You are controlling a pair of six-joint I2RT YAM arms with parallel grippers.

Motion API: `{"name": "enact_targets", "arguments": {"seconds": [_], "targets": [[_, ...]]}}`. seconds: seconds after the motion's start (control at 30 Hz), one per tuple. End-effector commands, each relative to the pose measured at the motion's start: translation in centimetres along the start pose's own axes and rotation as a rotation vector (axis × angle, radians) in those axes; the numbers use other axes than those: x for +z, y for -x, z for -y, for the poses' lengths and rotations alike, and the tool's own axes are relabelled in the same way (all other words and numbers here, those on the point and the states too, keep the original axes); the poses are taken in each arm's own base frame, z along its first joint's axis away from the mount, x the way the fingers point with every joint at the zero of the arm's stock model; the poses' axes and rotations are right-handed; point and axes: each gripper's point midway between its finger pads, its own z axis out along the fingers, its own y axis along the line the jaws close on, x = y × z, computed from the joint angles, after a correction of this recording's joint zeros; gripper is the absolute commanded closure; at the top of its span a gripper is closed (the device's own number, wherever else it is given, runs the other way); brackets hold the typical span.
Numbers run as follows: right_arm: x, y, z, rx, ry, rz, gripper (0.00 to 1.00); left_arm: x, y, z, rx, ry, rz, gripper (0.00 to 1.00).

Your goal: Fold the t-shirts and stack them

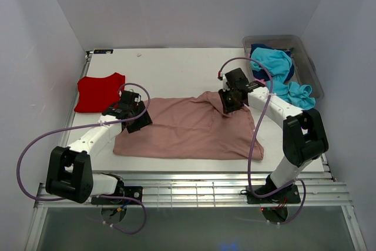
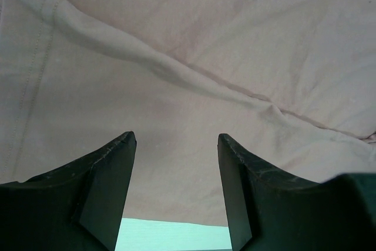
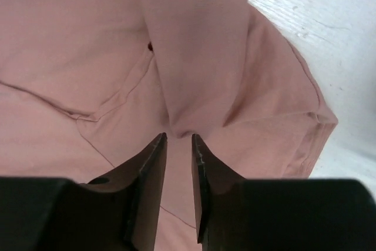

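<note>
A large dusty-pink t-shirt [image 1: 188, 130] lies spread across the middle of the table. My left gripper [image 1: 138, 120] hovers over its left edge, open and empty; in the left wrist view [image 2: 176, 139] the pink cloth [image 2: 176, 57] fills the frame between the wide-apart jaws. My right gripper [image 1: 230, 103] is at the shirt's upper right part, its jaws nearly together on a raised ridge of the pink cloth [image 3: 194, 45], as the right wrist view [image 3: 179, 138] shows. A red t-shirt [image 1: 98, 91] lies folded at the far left.
A clear grey plastic bin [image 1: 276, 37] stands at the back right, holding a turquoise t-shirt [image 1: 276, 66] and a navy one [image 1: 258, 48]. The white table [image 1: 176, 63] shows behind the pink shirt. White walls close in on three sides.
</note>
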Motion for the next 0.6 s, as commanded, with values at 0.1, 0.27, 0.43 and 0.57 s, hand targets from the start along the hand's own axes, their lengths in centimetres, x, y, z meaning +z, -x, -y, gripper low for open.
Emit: {"name": "enact_targets", "arguments": {"seconds": [0.1, 0.27, 0.43, 0.57], "targets": [[-0.5, 5.5, 1.4, 0.024, -0.08, 0.117, 0.59, -0.9, 1.6, 1.7, -0.036, -0.067, 0.043, 0.32], [2.4, 9.5, 2.9, 0.086, -0.159, 0.127, 0.61, -1.2, 0.9, 1.0, -0.038, -0.06, 0.042, 0.32], [4.8, 8.2, 4.0, 0.157, -0.204, 0.018, 0.7, -1.5, 0.0, -0.1, -0.037, -0.034, 0.041, 0.32], [4.9, 6.2, 3.9, 0.165, -0.196, -0.017, 0.71, -1.5, -0.5, -0.6, -0.034, -0.023, 0.036, 0.32]]}}
